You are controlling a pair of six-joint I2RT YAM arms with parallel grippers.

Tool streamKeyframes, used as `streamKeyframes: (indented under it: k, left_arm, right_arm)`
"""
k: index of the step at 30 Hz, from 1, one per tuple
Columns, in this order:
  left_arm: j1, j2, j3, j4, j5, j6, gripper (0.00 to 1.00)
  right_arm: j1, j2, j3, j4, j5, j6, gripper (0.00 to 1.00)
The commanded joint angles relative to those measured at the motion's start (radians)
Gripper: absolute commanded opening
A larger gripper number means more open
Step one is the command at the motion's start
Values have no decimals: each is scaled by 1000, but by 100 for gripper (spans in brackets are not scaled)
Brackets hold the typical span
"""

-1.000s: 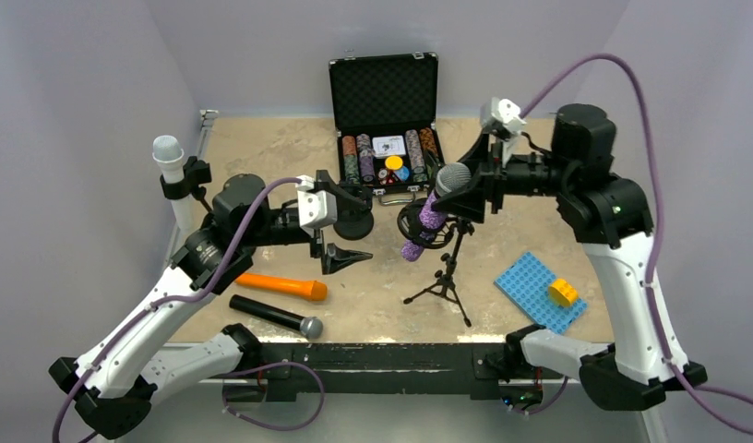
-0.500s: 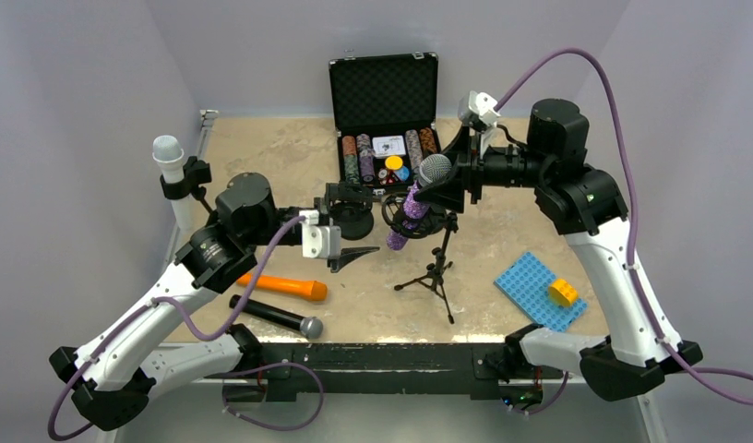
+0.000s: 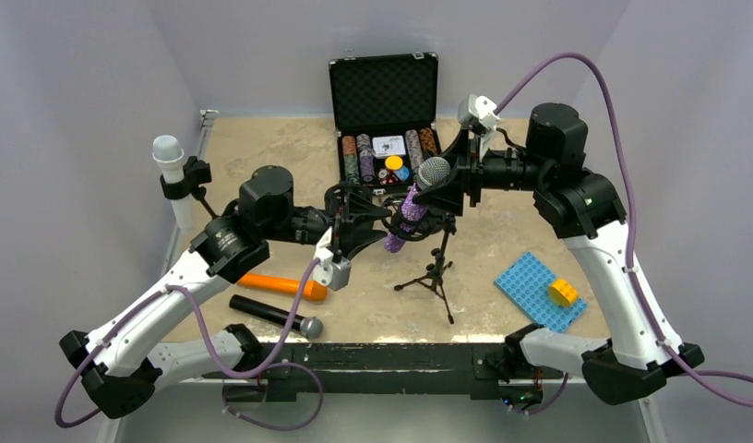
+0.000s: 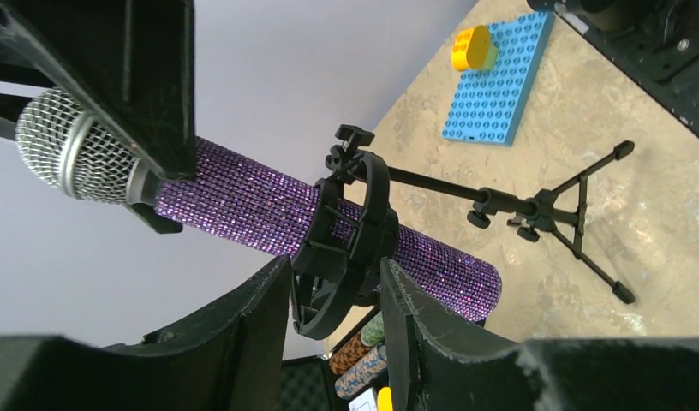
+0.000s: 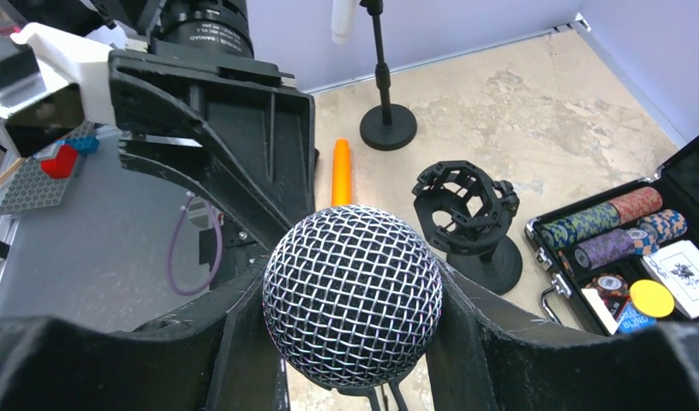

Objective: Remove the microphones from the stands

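The microphone [image 3: 408, 210] has a purple glitter body [image 4: 243, 197] and a silver mesh head [image 5: 353, 291]. It lies tilted in the black ring clip [image 4: 342, 248] of a small tripod stand [image 3: 436, 272]. My right gripper [image 3: 444, 189] is shut on the microphone just below the head, whose mesh fills the gap between its fingers in the right wrist view. From the left, my left gripper [image 4: 336, 265] reaches the stand's ring clip, with one jaw closing in on each side of the ring. The stand's rod and legs [image 4: 534, 210] stretch away over the table.
An orange microphone [image 3: 282, 286] and a black one [image 3: 276, 316] lie at the near left. A white microphone [image 3: 168, 152] stands in a holder at far left. An empty ring-clip stand [image 5: 466, 210], an open poker chip case [image 3: 387, 138] and a blue baseplate [image 3: 530, 281] are nearby.
My left arm swung right to the stand and its jaws closed in around the ring clip. The right gripper shifted left with the microphone and stand, then held still.
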Motion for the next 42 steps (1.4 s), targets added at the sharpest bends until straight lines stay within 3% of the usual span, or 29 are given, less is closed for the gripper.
streamKeyframes:
  k: [1, 2, 4, 5, 9, 16, 24, 32, 33, 35, 37, 42]
  left_arm:
    - [-10, 31, 46, -63, 43, 202, 43]
    - [-12, 42, 49, -74, 40, 224, 35]
    - [-16, 55, 40, -75, 28, 257, 6]
    - [-19, 57, 26, -55, 21, 268, 0]
    - [-24, 69, 21, -48, 21, 275, 0]
    - [-28, 143, 216, -445, 61, 367, 0]
    - [-28, 196, 323, -689, 73, 445, 0]
    - [-28, 170, 267, -614, 57, 415, 0]
    - [-28, 155, 243, -556, 57, 401, 11]
    - [-28, 115, 181, -440, 50, 346, 53]
    - [-28, 68, 130, -326, 40, 258, 73]
    - [-26, 23, 182, -251, 23, -6, 77]
  right_arm:
    - [2, -39, 1, 97, -28, 21, 0]
    - [2, -40, -3, 99, -30, 25, 0]
    - [2, -43, -7, 105, -31, 32, 0]
    - [2, -44, -7, 106, -32, 33, 0]
    - [2, -42, 37, 73, -35, 10, 0]
    - [2, 7, 245, -23, 9, -153, 0]
    - [0, 75, 453, -49, 36, -184, 0]
    - [-7, 82, 534, -38, 64, -181, 0]
    - [-7, 76, 524, -30, 66, -176, 0]
    - [-7, 64, 503, -13, 79, -165, 0]
    - [-10, 64, 507, -10, 84, -162, 0]
    - [-16, 66, 506, 13, 75, -133, 0]
